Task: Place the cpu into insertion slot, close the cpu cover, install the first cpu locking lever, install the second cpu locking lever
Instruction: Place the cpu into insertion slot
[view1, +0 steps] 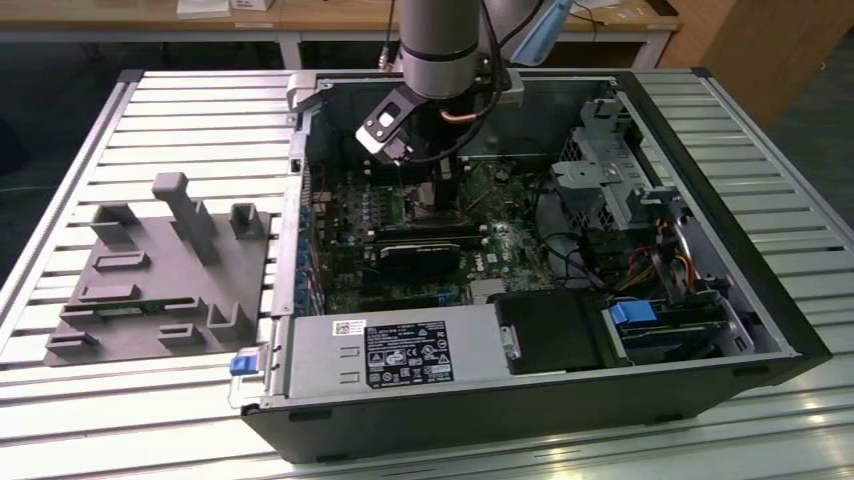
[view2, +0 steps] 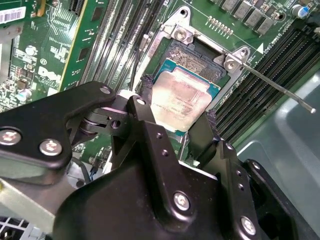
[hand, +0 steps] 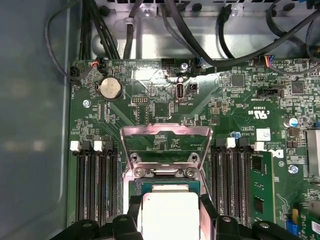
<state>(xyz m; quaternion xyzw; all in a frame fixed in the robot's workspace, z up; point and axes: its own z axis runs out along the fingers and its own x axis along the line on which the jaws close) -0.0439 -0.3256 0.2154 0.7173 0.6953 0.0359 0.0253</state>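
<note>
The cpu (view2: 182, 97): silvery top up, pinched between the two black fingertips (view2: 146, 86) of the claw (view2: 178, 101), which is clenched on the chip's opposite edges. The chip hangs directly over the insertion slot (view2: 192, 56). The slot's dark pin field shows past one edge of the chip, so I judge it not fully seated. Whether it touches the socket floor, cannot tell.

The cpu cover (hand: 165, 131) stands hinged up and open just beyond the slot in the first wrist view, with green board visible through its cut-out. Memory slots (hand: 95, 185) flank the socket on both sides. One thin locking lever (view2: 280, 89) juts out free, angled away from the socket. No second lever made out.

Progress, as judged: first step under way, chip at the slot but not let go. Cover closing and both levers left.

Exterior view: the arm (view1: 441, 40) reaches down at upper centre of the frame into the open computer case (view1: 534, 410). A grey fixture block (view1: 160, 270) lies at the exterior view's left on the slatted surface (view1: 747, 440).
</note>
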